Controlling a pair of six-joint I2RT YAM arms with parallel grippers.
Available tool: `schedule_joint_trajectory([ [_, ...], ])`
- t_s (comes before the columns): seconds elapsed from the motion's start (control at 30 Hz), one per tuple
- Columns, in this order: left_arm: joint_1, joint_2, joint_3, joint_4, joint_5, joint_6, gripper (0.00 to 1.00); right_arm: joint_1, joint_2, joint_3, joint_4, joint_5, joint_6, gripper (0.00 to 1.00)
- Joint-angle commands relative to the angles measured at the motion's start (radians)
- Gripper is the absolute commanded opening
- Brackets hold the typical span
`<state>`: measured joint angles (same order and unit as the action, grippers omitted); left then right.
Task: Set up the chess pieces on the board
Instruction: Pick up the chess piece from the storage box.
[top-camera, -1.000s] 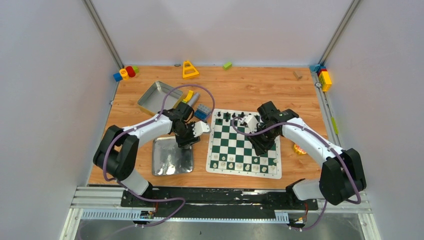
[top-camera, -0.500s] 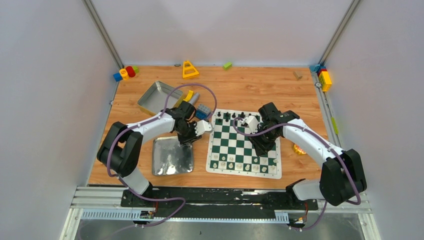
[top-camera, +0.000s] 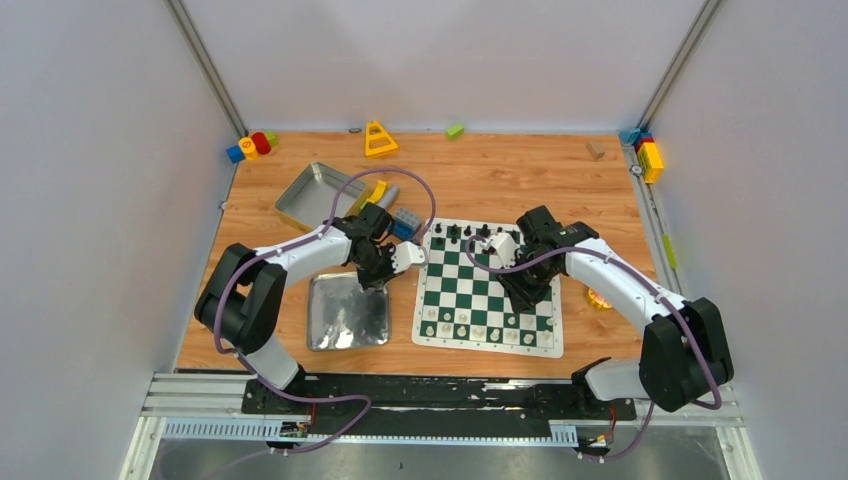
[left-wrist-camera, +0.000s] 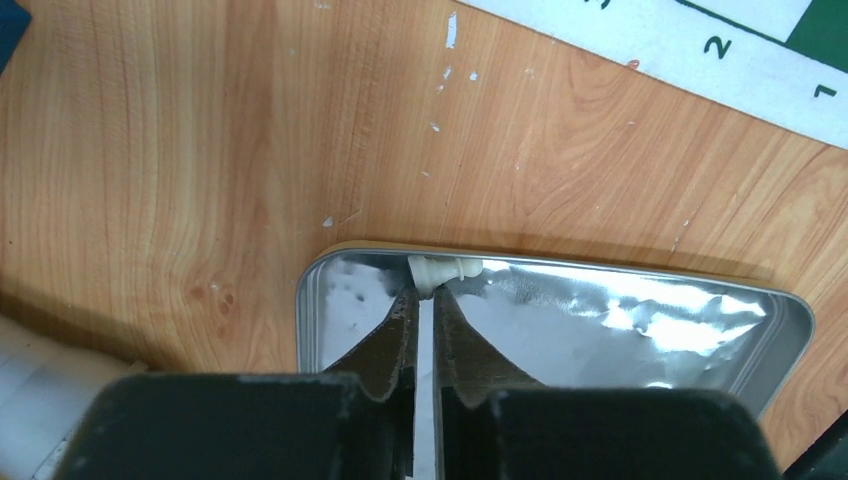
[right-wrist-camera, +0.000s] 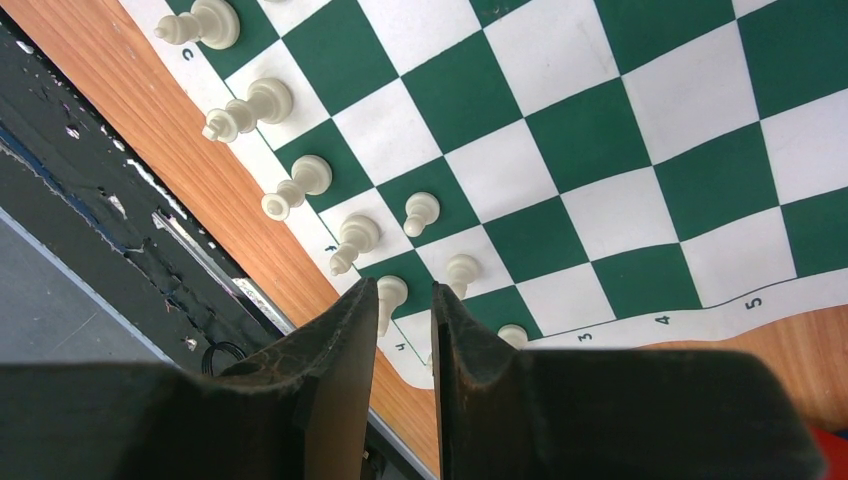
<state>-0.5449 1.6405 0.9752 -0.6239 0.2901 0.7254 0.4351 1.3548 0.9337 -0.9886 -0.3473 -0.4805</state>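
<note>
The green and white board lies right of centre; it also shows in the right wrist view. Black chess pieces stand along its far edge, white ones along its near edge, several also in the right wrist view. My left gripper is over the far edge of the flat silver tray. In the left wrist view its closed tips are at the base of a cream-white piece at the tray's rim. My right gripper hangs slightly open and empty above the board's near right corner.
A deeper silver tin stands behind the flat tray. A blue block and a yellow block lie by the board's far left corner. More coloured blocks sit at the back left, back middle and back right.
My left gripper has moved a little over the tray's far edge, with its elbow shifting. The right arm has hardly moved.
</note>
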Motion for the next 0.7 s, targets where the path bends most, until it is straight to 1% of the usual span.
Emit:
schedule_joint_trajectory([
  [0.0,-0.007,-0.003,-0.014,0.018,0.032,-0.009,0.06,-0.004,-0.002,0.001,0.024,-0.021,-0.005,0.27],
  [0.1,-0.007,-0.027,-0.031,0.027,0.026,-0.022,0.00,-0.004,0.000,0.008,0.024,-0.023,-0.006,0.27],
  [0.4,0.000,-0.075,-0.042,0.029,0.013,-0.066,0.00,-0.005,0.000,0.044,0.024,-0.016,-0.006,0.27],
  [0.67,0.062,-0.129,-0.043,0.014,0.046,-0.116,0.00,-0.010,0.002,0.063,0.032,-0.021,-0.005,0.26],
])
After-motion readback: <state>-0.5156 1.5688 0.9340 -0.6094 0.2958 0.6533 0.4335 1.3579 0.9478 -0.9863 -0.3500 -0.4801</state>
